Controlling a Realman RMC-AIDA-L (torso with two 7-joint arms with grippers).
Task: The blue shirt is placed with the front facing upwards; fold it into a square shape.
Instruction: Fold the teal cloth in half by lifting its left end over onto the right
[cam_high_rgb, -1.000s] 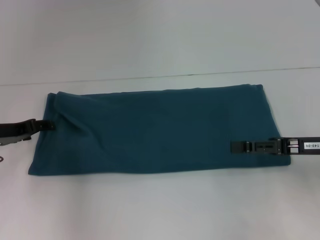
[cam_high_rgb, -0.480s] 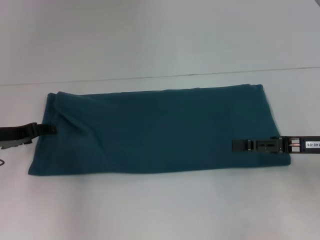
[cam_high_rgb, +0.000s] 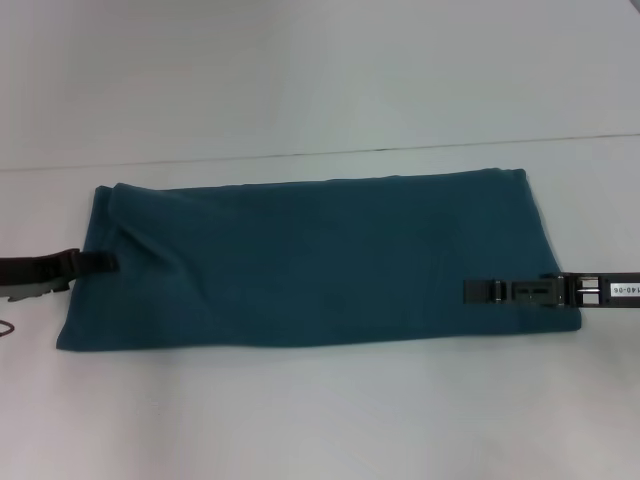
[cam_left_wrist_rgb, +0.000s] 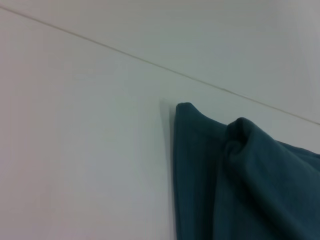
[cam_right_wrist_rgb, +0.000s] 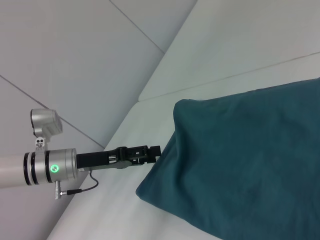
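On the near part of the white table (cam_high_rgb: 300, 420), the blue shirt (cam_high_rgb: 310, 260) lies as a long folded band, plain side up, running crosswise. At its ends sit both grippers: the right gripper (cam_high_rgb: 485, 292) reaches over the right edge, hovering above the cloth, and the left gripper (cam_high_rgb: 100, 264) touches the left edge. Whether the left set of fingers is pinching fabric or merely resting, I cannot tell.

My reading: the lengthwise folds are done, and the crosswise fold is in hand. That calls for a firm grip on one end through every layer, then carrying it across to the other. Beyond the shirt a seam crosses the tabletop; a pale wall stands behind.
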